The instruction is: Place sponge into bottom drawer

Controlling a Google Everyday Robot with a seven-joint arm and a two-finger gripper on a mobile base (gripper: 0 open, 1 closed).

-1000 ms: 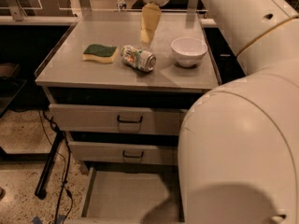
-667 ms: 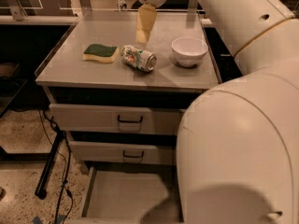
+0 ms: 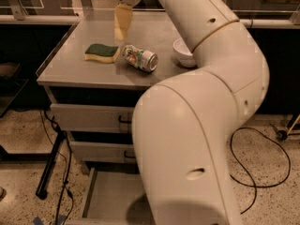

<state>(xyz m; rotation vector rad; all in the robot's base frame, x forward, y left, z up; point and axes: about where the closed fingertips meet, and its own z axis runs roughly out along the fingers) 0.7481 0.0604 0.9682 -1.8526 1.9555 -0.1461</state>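
Arm [image 3: 197, 139]: swung further across the view than a second ago; now covering the right half of the drawer fronts [image 3: 84, 118] and part of the bowl [image 3: 180, 54].
Table [image 3: 65, 67]: unchanged; carrying sponge, can and bowl as before.
Bottom drawer [image 3: 105, 200]: pulled out down at floor level, no sponge in it yet; right side hidden behind the arm.
Can [image 3: 139, 58]: on its side just right of the sponge, not shifted.
Sponge [image 3: 101, 53]: flat on the table towards the left, green side up, untouched, well apart from the drawer.
Pincer [image 3: 123, 25]: hanging above the table, moved left from behind the can to a spot nearer the sponge; carrying nothing; released or clenched, cannot tell.
Meaning: approach under way, grasp not yet made; likely needing a further small move left and down, keeping clear of the can.
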